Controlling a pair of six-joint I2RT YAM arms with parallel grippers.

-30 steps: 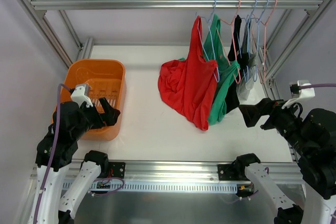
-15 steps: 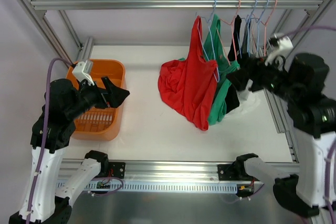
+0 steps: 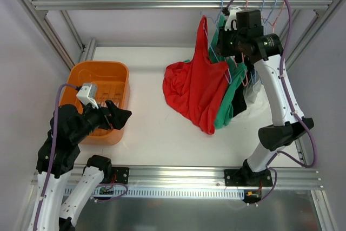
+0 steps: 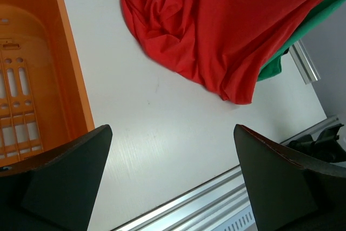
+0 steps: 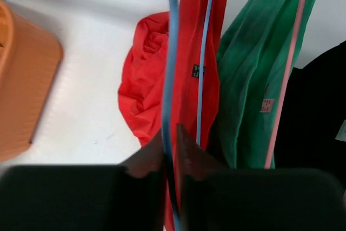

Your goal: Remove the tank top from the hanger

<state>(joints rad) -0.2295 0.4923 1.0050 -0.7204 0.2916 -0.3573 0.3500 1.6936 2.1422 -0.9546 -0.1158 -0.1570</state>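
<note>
A red tank top (image 3: pixel 194 87) hangs from a blue hanger (image 3: pixel 208 43) on the top rail, and its lower part lies bunched on the white table. My right gripper (image 3: pixel 226 40) is up beside the rail. In the right wrist view it (image 5: pixel 171 133) is shut on the blue hanger (image 5: pixel 171 52), with the red tank top (image 5: pixel 146 90) just behind. My left gripper (image 3: pixel 120 116) is high up by the basket and open. In the left wrist view it (image 4: pixel 172 129) holds nothing, and the red tank top (image 4: pixel 216 31) lies ahead of it.
A green tank top (image 3: pixel 232 87) and a black garment (image 3: pixel 240 101) hang on other hangers right of the red one. An orange basket (image 3: pixel 100 74) stands at the left. The metal rail (image 3: pixel 135 4) and frame posts enclose the table.
My right arm swung over from the table's right side to the rail, and its gripper closed on the blue hanger. The left arm shifted a little beside the basket and stayed open.
</note>
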